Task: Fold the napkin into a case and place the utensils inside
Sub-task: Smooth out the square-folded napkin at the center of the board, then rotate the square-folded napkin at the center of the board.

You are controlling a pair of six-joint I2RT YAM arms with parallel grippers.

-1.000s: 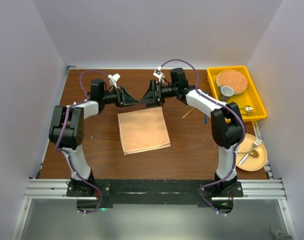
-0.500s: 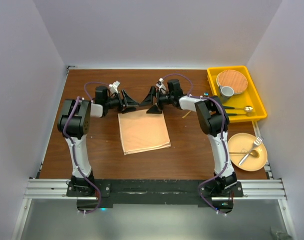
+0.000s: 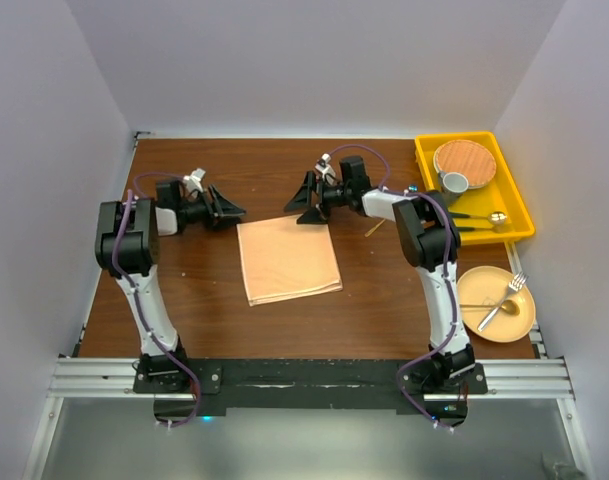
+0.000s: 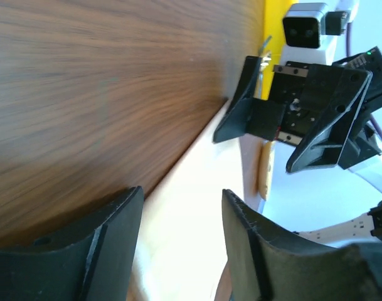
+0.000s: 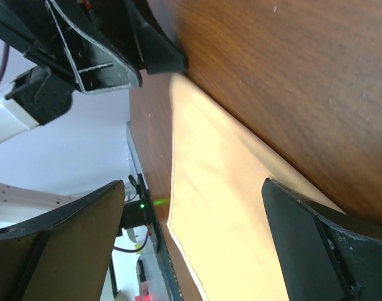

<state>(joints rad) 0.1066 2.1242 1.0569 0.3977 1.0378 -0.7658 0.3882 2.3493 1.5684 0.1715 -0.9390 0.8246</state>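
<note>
The peach satin napkin (image 3: 289,262) lies folded into a flat square at the table's middle. My left gripper (image 3: 230,211) is open and empty, low over the table just beyond the napkin's far left corner. My right gripper (image 3: 300,204) is open and empty, low at the napkin's far edge near its right corner. In the left wrist view the napkin (image 4: 197,213) shows bright between my open left gripper (image 4: 181,194). In the right wrist view the napkin (image 5: 234,213) lies below my open right gripper (image 5: 192,185). A silver fork (image 3: 512,286) and a gold spoon (image 3: 492,316) lie on a tan plate (image 3: 519,320).
A yellow tray (image 3: 514,185) at the back right holds a round wood-toned plate (image 3: 464,158), a cup (image 3: 454,183) and a spoon (image 3: 479,217). A thin gold stick (image 3: 376,226) lies on the table right of the napkin. White walls enclose the table.
Both grippers dropped low toward the napkin's far edge. The left gripper then slid left, away from the right one. The napkin has not moved.
</note>
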